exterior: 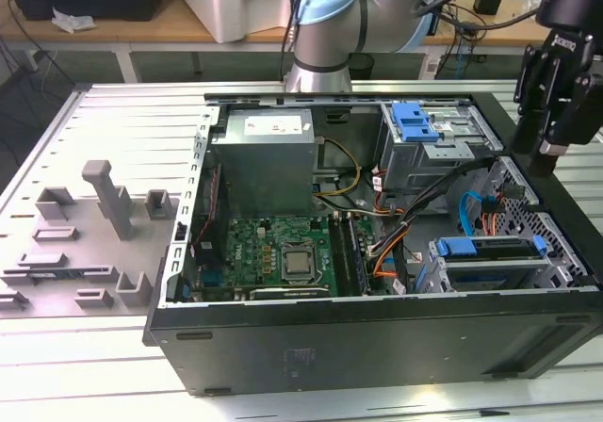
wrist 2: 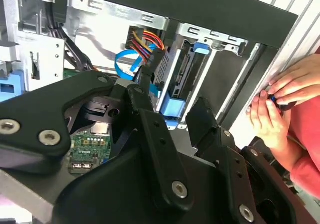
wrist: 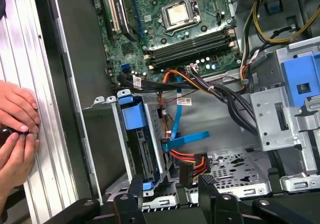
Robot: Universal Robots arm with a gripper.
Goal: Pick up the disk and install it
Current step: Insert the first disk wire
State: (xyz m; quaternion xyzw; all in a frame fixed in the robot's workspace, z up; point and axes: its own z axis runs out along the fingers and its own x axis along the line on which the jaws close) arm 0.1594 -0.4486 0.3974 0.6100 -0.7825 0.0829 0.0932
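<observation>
Hanging above the case (exterior: 377, 347) at the exterior view's right, the tool (exterior: 546, 158) is open and empty. The disk (exterior: 490, 249) stands on edge in the drive cage (exterior: 429, 273) below it, toward the exterior view's left, its long axis running along the case's near wall. In the first wrist view its blue tab (wrist: 132, 116) lies just beyond one fingertip. A person's hands (wrist: 17, 129) rest on the counter (exterior: 57, 384) beside the case.

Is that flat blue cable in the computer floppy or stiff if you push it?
Probably floppy: the blue cable curves and folds over itself. It looks thin and flat, so likely light. One end seems plugged in near the orange wires, so a push would likely bend it aside, not slide it away.
</observation>
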